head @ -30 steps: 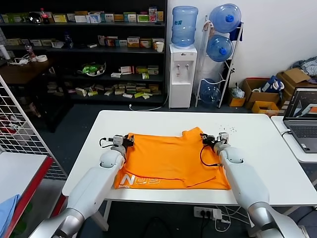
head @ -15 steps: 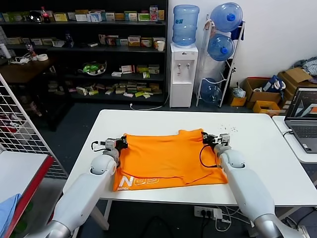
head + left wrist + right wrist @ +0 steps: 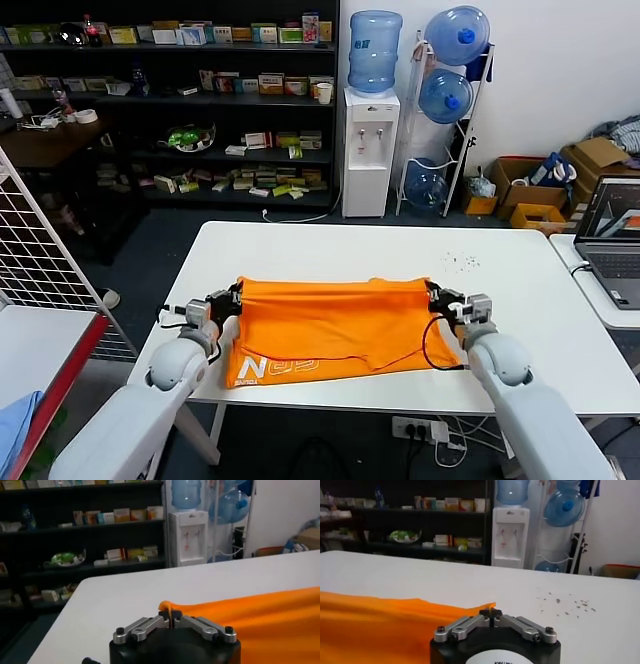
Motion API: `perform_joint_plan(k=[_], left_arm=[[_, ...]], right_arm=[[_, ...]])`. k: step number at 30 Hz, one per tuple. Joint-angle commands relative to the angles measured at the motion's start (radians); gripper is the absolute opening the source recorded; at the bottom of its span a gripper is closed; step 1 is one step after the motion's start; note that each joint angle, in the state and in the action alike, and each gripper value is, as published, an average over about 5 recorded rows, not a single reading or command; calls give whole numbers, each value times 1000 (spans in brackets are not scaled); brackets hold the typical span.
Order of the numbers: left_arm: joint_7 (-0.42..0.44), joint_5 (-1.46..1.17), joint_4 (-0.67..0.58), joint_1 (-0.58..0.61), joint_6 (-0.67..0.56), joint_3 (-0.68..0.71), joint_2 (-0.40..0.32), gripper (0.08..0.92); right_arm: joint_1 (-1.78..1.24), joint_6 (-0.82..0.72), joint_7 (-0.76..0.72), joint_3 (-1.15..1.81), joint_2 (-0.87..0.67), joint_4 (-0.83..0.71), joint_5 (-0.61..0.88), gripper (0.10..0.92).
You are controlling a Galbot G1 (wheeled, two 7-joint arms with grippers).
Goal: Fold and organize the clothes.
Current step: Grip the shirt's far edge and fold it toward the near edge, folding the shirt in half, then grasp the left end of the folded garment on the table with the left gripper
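White table (image 3: 520, 300), T-shirt (image 3: 330, 325) between claws

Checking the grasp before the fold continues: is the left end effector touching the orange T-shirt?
Touching. In the left wrist view the left end effector is shut on a corner of the orange T-shirt.

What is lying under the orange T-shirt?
The orange T-shirt lies on the white table. Its top layer is folded over, so a lower layer with white lettering shows; anything between the layers is hidden.
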Motion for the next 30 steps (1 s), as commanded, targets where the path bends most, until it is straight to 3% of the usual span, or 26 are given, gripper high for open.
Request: perform_joint_plan(k=[1,7,14,18,30], left_arm=[[-73,-25,-336,327,17,-14,176,100],[-116,20,-359,434,5,-9,173,100],[-138,62,-347,452,-19,-21,124,100],[-151,70,-360,437,-32,-33,105,166],[-199,-52,-368,431,26,-67,91,512]], right_arm=[[-336,-92,75,68,-124,331,-5,126],[-397,-108,74,70,-127,330,-44,126],[-387,-90,65,54,-101,315,-49,157],[-372,-79,76,55,-98,334,-36,260],[-372,-75,91,73,-98,359,-20,607]])
